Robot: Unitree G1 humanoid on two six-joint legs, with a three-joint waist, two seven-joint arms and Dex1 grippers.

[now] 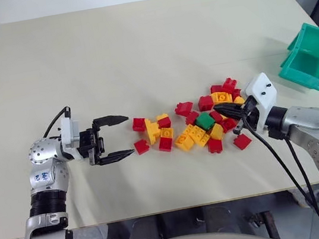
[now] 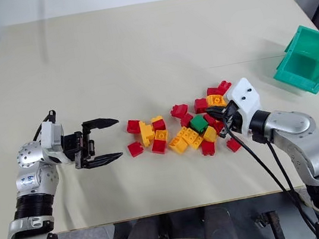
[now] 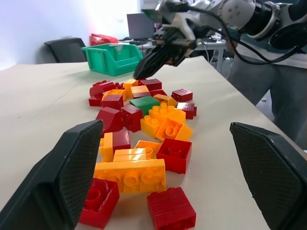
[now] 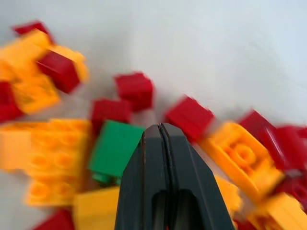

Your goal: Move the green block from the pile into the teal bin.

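My right gripper (image 1: 225,109) has its fingers pressed together, empty, tips just beside the green block (image 1: 205,120), which sits just right of middle in the pile (image 1: 193,124). Left gripper (image 1: 114,139) gapes wide, much farther off. Teal bin (image 1: 311,56) is far right

green block (image 1: 205,120): 1 | teal bin (image 1: 311,57): 1 | pile (image 1: 191,125): roughly two dozen red and yellow bricks | grippers: 2

Head pair looks down — right wrist view sits close over pile (image 1: 201,119).
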